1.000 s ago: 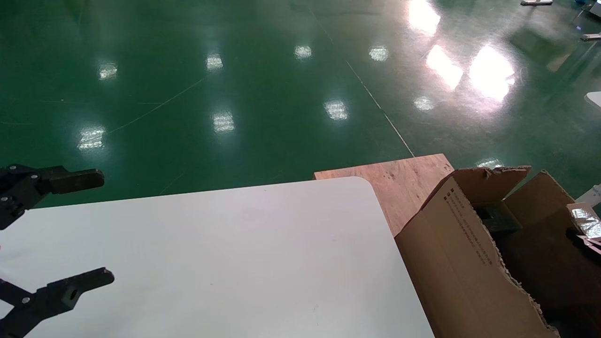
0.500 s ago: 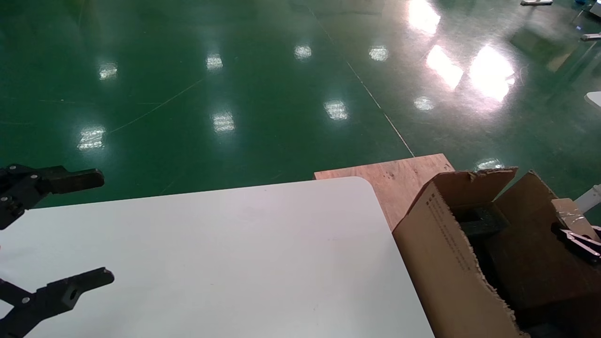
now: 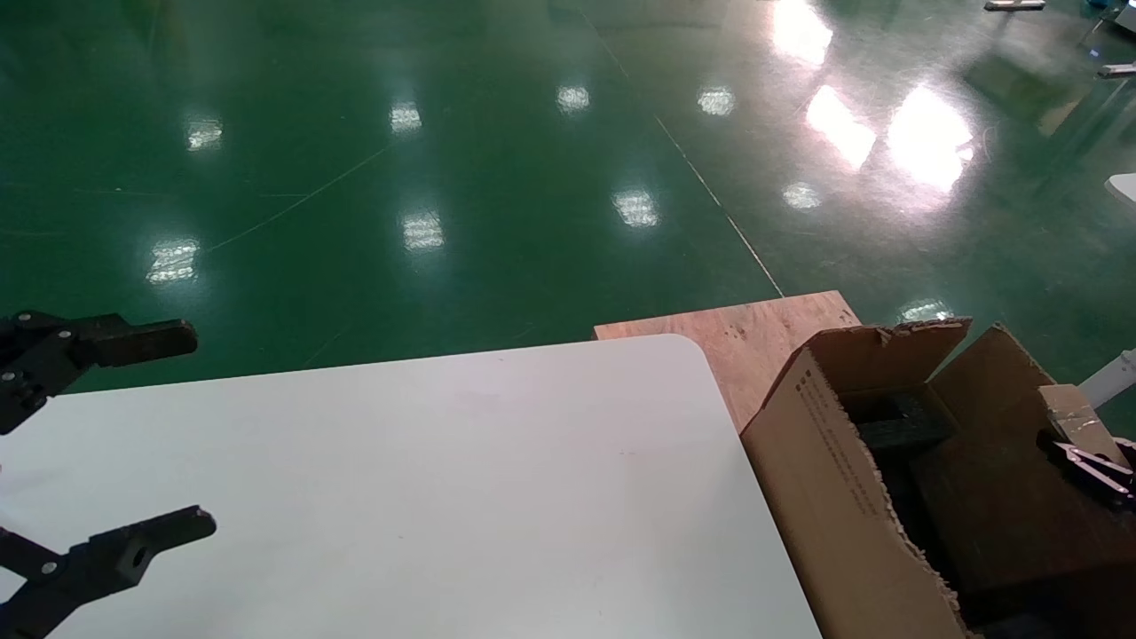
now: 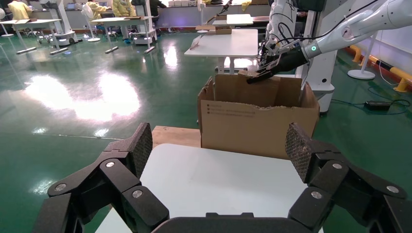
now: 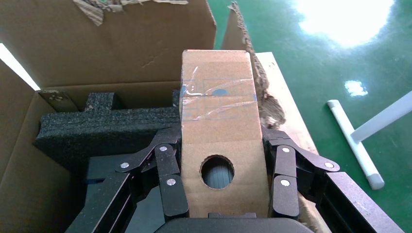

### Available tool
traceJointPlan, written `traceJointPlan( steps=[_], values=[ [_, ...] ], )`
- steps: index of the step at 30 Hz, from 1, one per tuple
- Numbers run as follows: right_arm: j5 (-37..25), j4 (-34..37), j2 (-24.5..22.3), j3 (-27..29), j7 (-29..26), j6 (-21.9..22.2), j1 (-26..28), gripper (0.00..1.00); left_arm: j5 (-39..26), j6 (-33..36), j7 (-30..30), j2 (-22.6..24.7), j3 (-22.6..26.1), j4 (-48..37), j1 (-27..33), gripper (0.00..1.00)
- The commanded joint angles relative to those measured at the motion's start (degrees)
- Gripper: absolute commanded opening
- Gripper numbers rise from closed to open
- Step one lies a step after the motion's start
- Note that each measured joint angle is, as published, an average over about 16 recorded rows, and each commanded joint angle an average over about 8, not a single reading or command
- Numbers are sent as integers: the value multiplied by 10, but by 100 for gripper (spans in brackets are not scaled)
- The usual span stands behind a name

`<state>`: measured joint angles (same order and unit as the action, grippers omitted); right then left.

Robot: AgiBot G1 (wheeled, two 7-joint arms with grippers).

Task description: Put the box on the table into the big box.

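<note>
My right gripper (image 5: 221,138) is shut on the small flat brown box (image 5: 217,131), which has shiny tape on top and a round hole in its face. It holds the box above the dark foam (image 5: 97,126) inside the big torn-flap carton (image 5: 121,43). In the head view the gripper (image 3: 1093,463) and small box (image 3: 1069,413) show at the far right, over the carton (image 3: 852,479). My left gripper (image 3: 177,435) is open and empty over the left end of the white table (image 3: 444,488). It also shows in the left wrist view (image 4: 218,145).
A bare plywood board (image 3: 763,342) lies under the table's rounded corner, beside the carton. Shiny green floor lies beyond. A white stand leg (image 5: 354,141) lies on the floor to the carton's right. Other tables (image 4: 228,43) stand far off.
The right gripper still holds the small box in about the same place over the carton. The carton's near wall has shifted toward the table. The left arm has not moved.
</note>
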<state>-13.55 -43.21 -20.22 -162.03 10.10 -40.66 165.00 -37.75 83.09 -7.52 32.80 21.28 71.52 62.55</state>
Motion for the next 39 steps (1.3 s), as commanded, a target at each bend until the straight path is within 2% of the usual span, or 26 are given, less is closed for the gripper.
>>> traceJointPlan(
  steps=[1, 3, 4, 10, 12, 39],
  values=[
    [-1, -2, -2, 0, -1, 0, 0, 0, 0, 0, 0, 0, 0, 0, 0, 100],
    [-2, -1, -3, 1, -2, -3, 0, 1, 0, 0, 0, 0, 0, 0, 0, 100],
    [-2, 1, -3, 1, -2, -5, -1, 5, 0, 0, 0, 0, 0, 0, 0, 100],
    [-9, 13, 4, 3, -3, -21, -5, 78, 0, 0, 0, 0, 0, 0, 0, 100],
    [-10, 17, 6, 5, -2, -26, -6, 99, 0, 0, 0, 0, 0, 0, 0, 100],
    [-12, 22, 9, 6, -1, -32, -8, 100, 0, 0, 0, 0, 0, 0, 0, 100]
  ],
)
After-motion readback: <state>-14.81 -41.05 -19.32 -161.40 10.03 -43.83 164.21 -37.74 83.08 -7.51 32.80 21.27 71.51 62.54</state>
